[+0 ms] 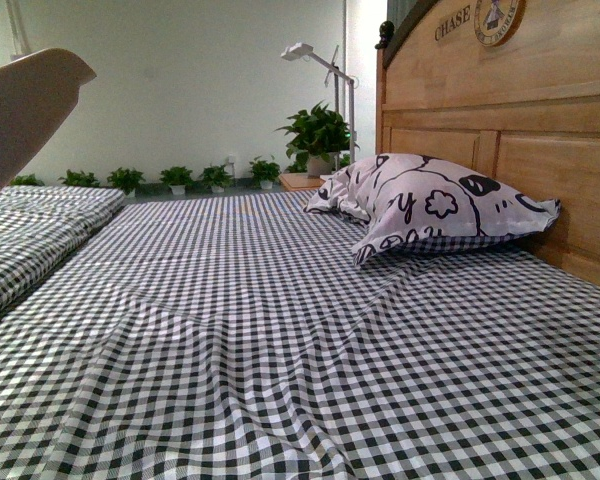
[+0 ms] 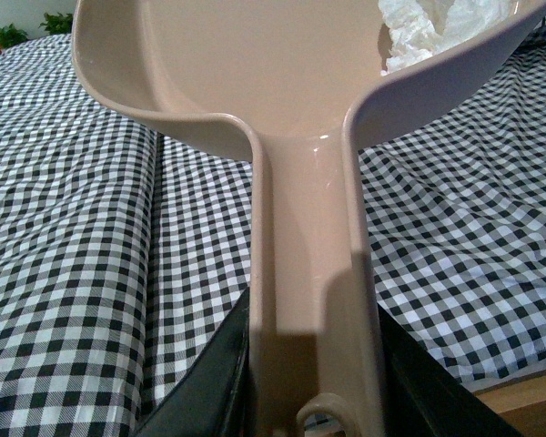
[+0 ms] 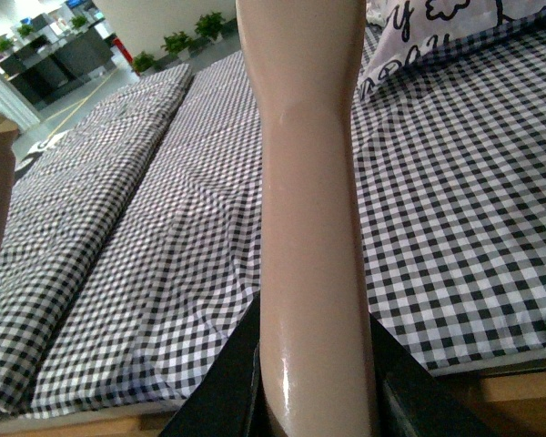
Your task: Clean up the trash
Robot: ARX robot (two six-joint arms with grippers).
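Observation:
My left gripper (image 2: 314, 401) is shut on the handle (image 2: 309, 273) of a beige dustpan (image 2: 255, 64), held above the checked bedsheet. The trash (image 2: 428, 27), a crumpled white wad, lies inside the pan at its far side. The pan's edge also shows in the front view (image 1: 25, 110) at the upper left. My right gripper (image 3: 314, 401) is shut on the beige brush handle (image 3: 305, 182), which rises out of frame; the bristles are out of view.
A black-and-white patterned pillow (image 1: 430, 205) lies against the wooden headboard (image 1: 500, 110) at the right. The checked sheet (image 1: 280, 330) covers the bed, with a folded ridge (image 1: 40, 230) at the left. Potted plants (image 1: 315, 135) and a lamp (image 1: 325, 70) stand beyond.

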